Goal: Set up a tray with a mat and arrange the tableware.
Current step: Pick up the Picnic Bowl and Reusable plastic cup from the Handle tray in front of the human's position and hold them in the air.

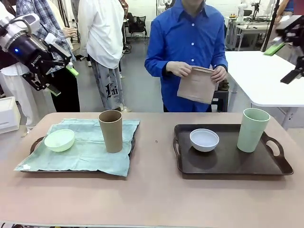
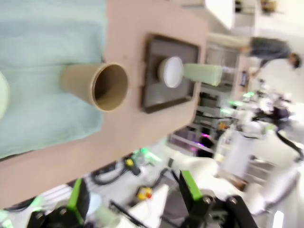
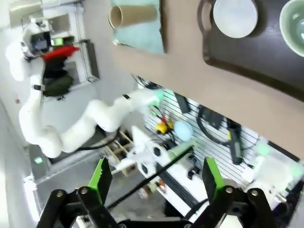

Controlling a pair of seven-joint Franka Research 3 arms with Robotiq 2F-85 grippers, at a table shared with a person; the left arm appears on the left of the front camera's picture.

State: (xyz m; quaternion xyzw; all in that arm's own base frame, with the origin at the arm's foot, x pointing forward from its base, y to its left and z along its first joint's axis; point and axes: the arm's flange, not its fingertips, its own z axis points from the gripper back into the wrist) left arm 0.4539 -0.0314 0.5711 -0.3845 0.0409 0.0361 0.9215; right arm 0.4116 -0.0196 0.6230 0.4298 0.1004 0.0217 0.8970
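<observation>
On the left tray (image 1: 34, 144) lies a pale teal mat (image 1: 85, 152) with a pale green bowl (image 1: 59, 140) and a tall brown cup (image 1: 110, 130) on it. The dark right tray (image 1: 232, 164) has no mat and carries a white bowl (image 1: 204, 139) and a tall pale green cup (image 1: 253, 129). Across the table, a person in a blue shirt holds a folded tan mat (image 1: 197, 84) in both hands. My left gripper (image 1: 62, 80) hangs open high above the left tray. My right gripper (image 1: 283, 62) is open, high at the far right. Both wrist views look down on the trays: brown cup (image 2: 97, 85), white bowl (image 3: 235, 16).
A white table (image 1: 266, 71) stands behind at the right. Other people stand behind the left side, and a white box (image 1: 8, 114) sits off the table's left end. A strip of bare tabletop (image 1: 154, 142) separates the two trays.
</observation>
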